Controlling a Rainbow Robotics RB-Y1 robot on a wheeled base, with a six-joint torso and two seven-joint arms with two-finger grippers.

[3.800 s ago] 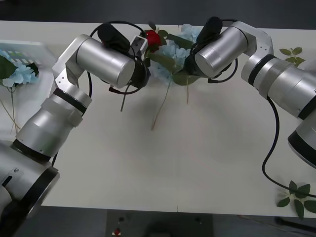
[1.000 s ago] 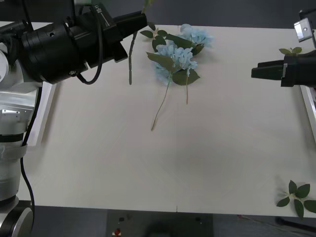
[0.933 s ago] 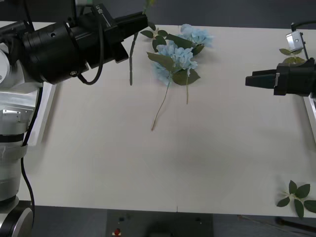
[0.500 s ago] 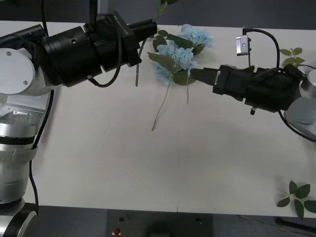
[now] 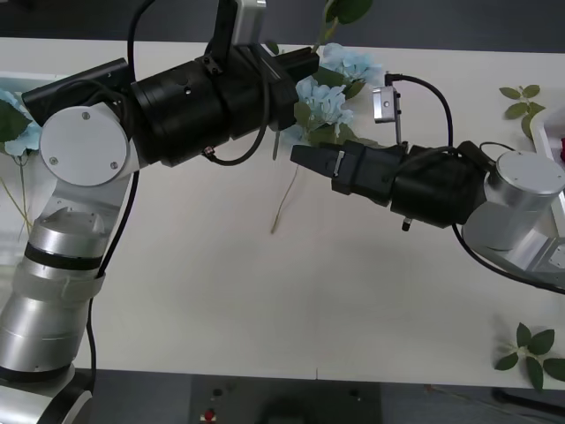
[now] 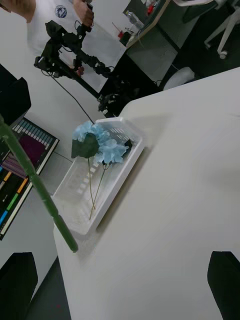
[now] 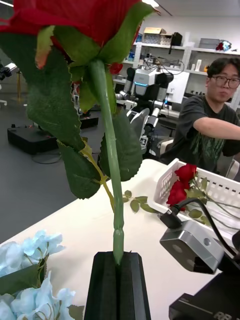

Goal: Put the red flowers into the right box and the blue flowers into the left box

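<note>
Front view: left gripper (image 5: 305, 62) is raised over the bench (image 5: 265, 300), right gripper (image 5: 305, 155) reaching just under it, near the blue flowers (image 5: 322, 97).

Right wrist view: right fingers (image 6: 17, 285) are spread; rose stem (image 6: 37, 187) crosses just ahead, left box (image 6: 100, 200) beyond.

Left wrist view: left fingers (image 7: 120, 285) are clamped on the stem of the red rose (image 7: 80, 20), axis upright; right box (image 7: 205, 190) lies ahead.

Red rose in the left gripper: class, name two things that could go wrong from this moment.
1. The left gripper pinches only the thin stem of the red rose, with the heavy head and leaves above, so the rose might swivel or slip.
2. The right gripper, open, sits close beside the left arm and the loose blue flowers; it could miss the stem, bump the arm or drag those flowers.
</note>
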